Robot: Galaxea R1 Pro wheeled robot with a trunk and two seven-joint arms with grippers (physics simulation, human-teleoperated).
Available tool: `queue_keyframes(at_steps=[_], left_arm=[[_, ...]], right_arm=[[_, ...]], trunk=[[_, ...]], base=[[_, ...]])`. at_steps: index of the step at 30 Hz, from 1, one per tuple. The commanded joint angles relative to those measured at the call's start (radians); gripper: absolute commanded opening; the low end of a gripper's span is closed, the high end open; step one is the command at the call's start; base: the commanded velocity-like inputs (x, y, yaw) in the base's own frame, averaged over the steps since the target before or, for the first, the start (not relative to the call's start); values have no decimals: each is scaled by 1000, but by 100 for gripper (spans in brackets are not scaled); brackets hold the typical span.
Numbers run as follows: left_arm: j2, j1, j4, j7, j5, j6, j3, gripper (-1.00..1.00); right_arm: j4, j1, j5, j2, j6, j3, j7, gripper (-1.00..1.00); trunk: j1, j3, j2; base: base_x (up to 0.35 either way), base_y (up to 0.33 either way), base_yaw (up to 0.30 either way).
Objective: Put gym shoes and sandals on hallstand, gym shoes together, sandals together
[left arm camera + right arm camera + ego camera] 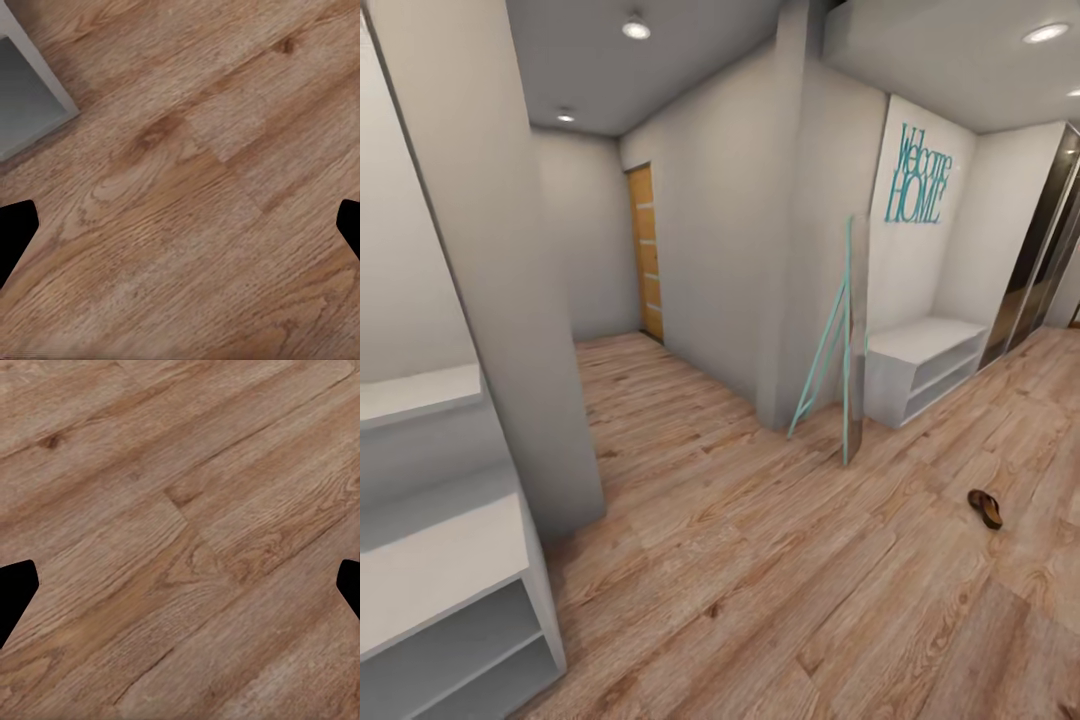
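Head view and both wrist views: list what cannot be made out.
- Hallstand: cut off by the head view's left and bottom edges.
- Sandal: too small for strap detail.
- Left gripper and right gripper: fingertips clipped at the wrist views' edges.

One sandal (985, 508), two white benches (922, 368) (445, 590), one mirror (847, 345).

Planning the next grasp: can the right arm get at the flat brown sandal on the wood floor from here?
Probably not yet. The flat brown sandal lies well off to the right on open wood-plank floor; nothing blocks it, but the right gripper has bare planks under it.
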Motion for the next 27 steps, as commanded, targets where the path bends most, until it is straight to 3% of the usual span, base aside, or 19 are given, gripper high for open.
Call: queue_keyframes(at_steps=[1, 9, 20, 27], left_arm=[[0, -1, 1, 1, 0, -3, 0, 100], [1, -2, 1, 4, 0, -4, 1, 100], [2, -2, -1, 4, -1, -5, 5, 100], [4, -2, -1, 4, -1, -4, 50, 100]], right_arm=[[0, 0, 0, 0, -3, -1, -1, 100], [1, 0, -1, 0, -3, -1, -1, 100], [1, 0, -1, 0, -3, -1, -1, 100], [2, 0, -1, 1, -3, -1, -1, 100]], trunk=[[0, -2, -1], [0, -10, -1], [0, -22, -1], [0, -29, -1]], base=[[0, 0, 183], [0, -60, 188], [-17, -259, 191], [-150, -251, 192]])
